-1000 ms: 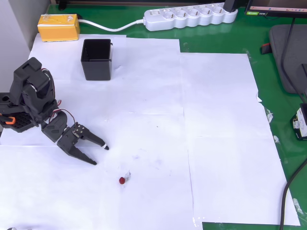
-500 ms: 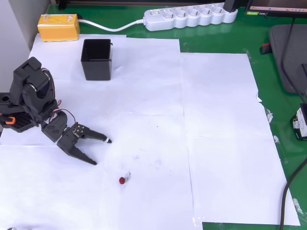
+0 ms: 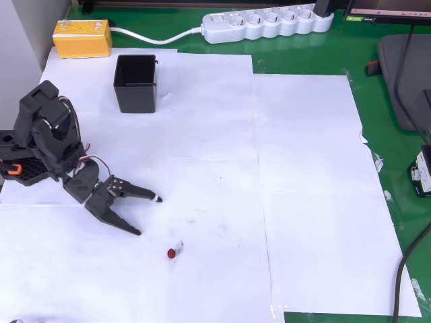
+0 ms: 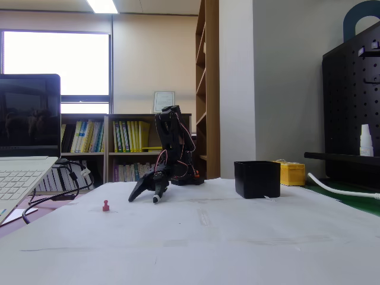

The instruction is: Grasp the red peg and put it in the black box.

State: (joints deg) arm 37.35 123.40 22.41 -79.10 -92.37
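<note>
The tiny dark-red peg [image 3: 171,254] stands on white paper near the front of the table, and shows low at the left in the fixed view [image 4: 105,206]. My black gripper [image 3: 149,215] hangs open just above the paper, up and to the left of the peg, with nothing between its fingers; from the side it [image 4: 144,197] sits to the right of the peg. The black box [image 3: 135,83] stands upright with its hollow showing at the back left of the overhead view, and at mid-right in the fixed view [image 4: 256,179].
A yellow box [image 3: 82,38] and a white power strip [image 3: 266,24] lie along the back edge. White paper sheets [image 3: 303,188] cover the green mat. A laptop [image 4: 27,148] and cables stand at the left of the fixed view.
My gripper has opened wider and shifted slightly right, toward the peg. The peg and box have not moved.
</note>
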